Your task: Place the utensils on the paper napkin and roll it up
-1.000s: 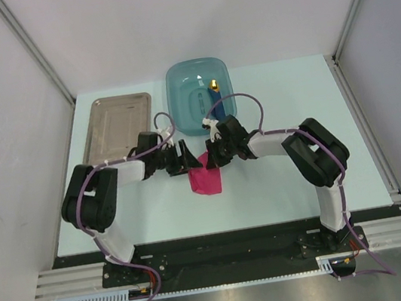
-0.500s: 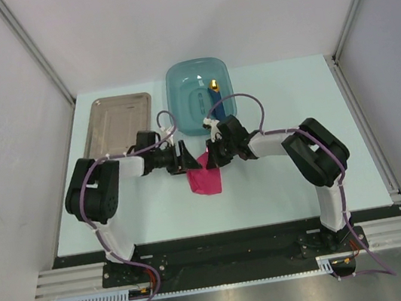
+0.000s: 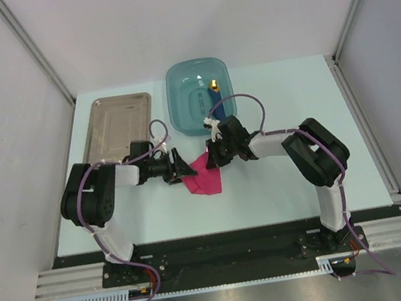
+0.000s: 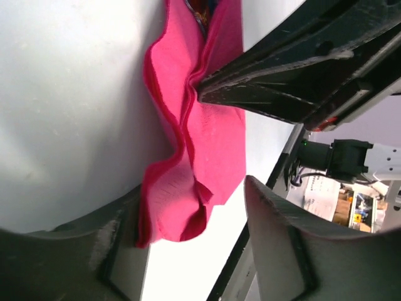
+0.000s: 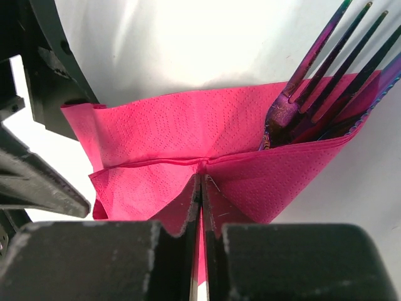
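The paper napkin (image 3: 203, 176) lies folded over on the table between my two grippers, bright pink. In the right wrist view the utensils (image 5: 326, 75) poke out of the napkin (image 5: 188, 132) at upper right: purplish fork tines, the rest wrapped. My right gripper (image 5: 202, 180) is shut on a pinched fold of the napkin; in the top view it (image 3: 212, 158) sits at the napkin's far edge. My left gripper (image 4: 188, 210) is open, its jaws either side of the napkin's crumpled end (image 4: 188, 207). From above it (image 3: 181, 169) is at the napkin's left side.
A grey-brown metal tray (image 3: 115, 124) lies at the back left. A teal basin (image 3: 200, 95) stands behind the grippers with a blue, yellow-tipped object (image 3: 215, 89) in it. Both arms meet close together at mid-table.
My left gripper has swung down and slightly left to the napkin's left end, its jaws narrowing. The napkin's left edge has shifted left. The right gripper has held still.
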Motion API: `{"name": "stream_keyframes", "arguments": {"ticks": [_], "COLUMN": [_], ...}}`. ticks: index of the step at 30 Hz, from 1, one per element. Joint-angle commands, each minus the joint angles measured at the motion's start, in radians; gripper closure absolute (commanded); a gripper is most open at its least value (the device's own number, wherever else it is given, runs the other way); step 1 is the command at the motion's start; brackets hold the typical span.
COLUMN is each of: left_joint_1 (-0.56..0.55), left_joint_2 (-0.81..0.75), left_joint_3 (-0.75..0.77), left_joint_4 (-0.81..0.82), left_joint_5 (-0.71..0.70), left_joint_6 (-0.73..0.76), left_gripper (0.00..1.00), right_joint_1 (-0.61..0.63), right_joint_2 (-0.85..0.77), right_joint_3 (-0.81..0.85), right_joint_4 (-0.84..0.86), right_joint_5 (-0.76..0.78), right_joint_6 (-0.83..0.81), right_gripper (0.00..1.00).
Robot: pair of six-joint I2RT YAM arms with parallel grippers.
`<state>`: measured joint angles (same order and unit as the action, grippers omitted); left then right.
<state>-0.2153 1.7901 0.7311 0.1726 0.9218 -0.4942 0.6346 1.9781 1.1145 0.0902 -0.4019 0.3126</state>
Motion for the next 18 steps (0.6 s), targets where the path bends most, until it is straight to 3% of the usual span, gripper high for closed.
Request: {"name": "stream_keyframes", "arguments": {"ticks": [1,4,7,18], "left_joint_1": [0.002,0.002,0.002,-0.096], "left_joint_2": [0.012,-0.012,-0.066,-0.115], "left_joint_3": [-0.045,-0.058,-0.067,-0.003], "left_joint_4": [0.126,0.171,0.154,0.059], "left_joint_5": [-0.003,-0.009,-0.015,-0.046], "left_joint_6": [-0.108,-0.145,-0.149,-0.138], "left_gripper": [0.41,0.58,0.67,0.89], "right_joint_1": [-0.004,0.002,0.002,0.013], "right_joint_2": [0.053,0.053,0.053,0.061], "right_joint_3": [-0.036,-0.036,-0.032,-0.016], "right_joint_4": [-0.035,-0.035,-0.038,-0.046], "right_joint_5": [0.118,0.124,0.127,0.140], "right_joint_6": [-0.024,-0.021,-0.021,-0.013], "right_gripper": [0.96,0.96,0.96,0.96]}}
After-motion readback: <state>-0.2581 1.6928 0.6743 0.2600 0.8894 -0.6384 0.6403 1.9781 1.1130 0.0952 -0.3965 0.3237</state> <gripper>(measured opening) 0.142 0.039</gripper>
